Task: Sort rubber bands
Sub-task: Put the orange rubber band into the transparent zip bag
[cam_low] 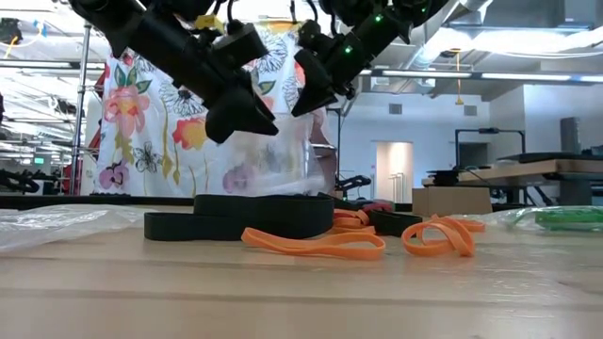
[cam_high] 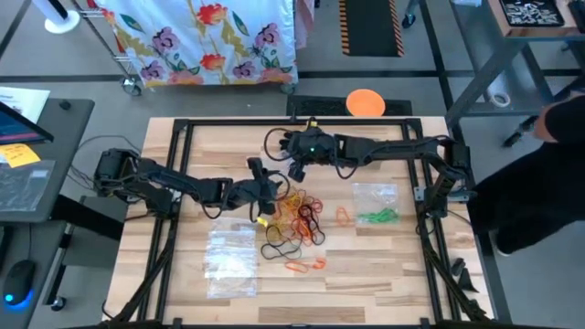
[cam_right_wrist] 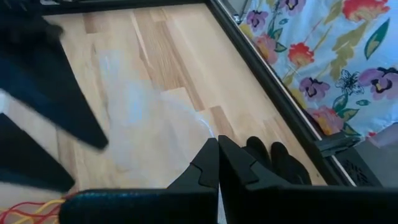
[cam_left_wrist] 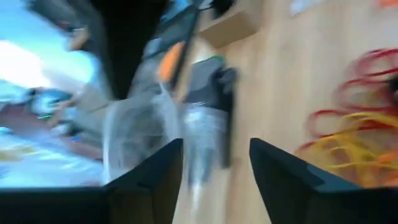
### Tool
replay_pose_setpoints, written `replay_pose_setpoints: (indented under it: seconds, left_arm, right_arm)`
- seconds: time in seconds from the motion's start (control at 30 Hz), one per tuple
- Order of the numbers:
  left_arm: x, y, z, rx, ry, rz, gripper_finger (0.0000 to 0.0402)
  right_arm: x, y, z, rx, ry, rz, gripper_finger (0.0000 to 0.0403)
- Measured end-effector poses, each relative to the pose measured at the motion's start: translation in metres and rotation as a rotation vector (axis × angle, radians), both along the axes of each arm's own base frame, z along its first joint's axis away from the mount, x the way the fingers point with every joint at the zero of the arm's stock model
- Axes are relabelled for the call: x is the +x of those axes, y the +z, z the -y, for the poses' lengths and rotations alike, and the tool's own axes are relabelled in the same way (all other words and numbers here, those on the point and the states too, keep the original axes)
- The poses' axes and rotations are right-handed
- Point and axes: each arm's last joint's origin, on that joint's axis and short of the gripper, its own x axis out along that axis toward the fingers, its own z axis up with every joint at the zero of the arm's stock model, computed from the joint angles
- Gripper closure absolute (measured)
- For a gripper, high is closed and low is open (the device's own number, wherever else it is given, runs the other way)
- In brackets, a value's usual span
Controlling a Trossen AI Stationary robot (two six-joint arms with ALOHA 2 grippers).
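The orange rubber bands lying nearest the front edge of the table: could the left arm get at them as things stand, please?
Probably yes. The left gripper hangs open beside the mixed pile, and the orange rubber bands lie on bare wood just beyond it. Nothing lies over them; the empty clear bags sit off to one side.

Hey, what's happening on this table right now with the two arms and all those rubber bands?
Both arms meet over the wooden table, the right one holding up a clear plastic bag. The right gripper has its fingers shut on the bag's edge; the left gripper is open beside it. The mixed rubber bands lie below; green bands sit in another bag, and orange ones lie loose.
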Motion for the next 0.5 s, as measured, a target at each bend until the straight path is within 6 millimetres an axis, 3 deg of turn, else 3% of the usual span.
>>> replay_pose_setpoints:
  seconds: [0.13, 0.23, 0.4, 0.5]
  left_arm:
    - [-0.005, 0.009, 0.008, 0.176, 0.138, -0.03, 0.0211]
    - [-0.012, 0.021, 0.02, 0.192, 0.16, 0.022, 0.021]
    - [-0.029, 0.034, 0.034, 0.071, 0.137, 0.121, 0.021]
    - [-0.04, 0.032, 0.03, -0.167, 0.094, 0.15, 0.021]
  right_arm:
    - [-0.005, 0.006, 0.006, -0.017, -0.014, -0.003, 0.0403]
    - [-0.013, 0.013, 0.011, -0.052, -0.039, -0.01, 0.0403]
    - [-0.035, 0.015, 0.02, -0.053, -0.088, 0.013, 0.0403]
    - [-0.053, 0.007, 0.021, -0.045, -0.125, 0.05, 0.0403]
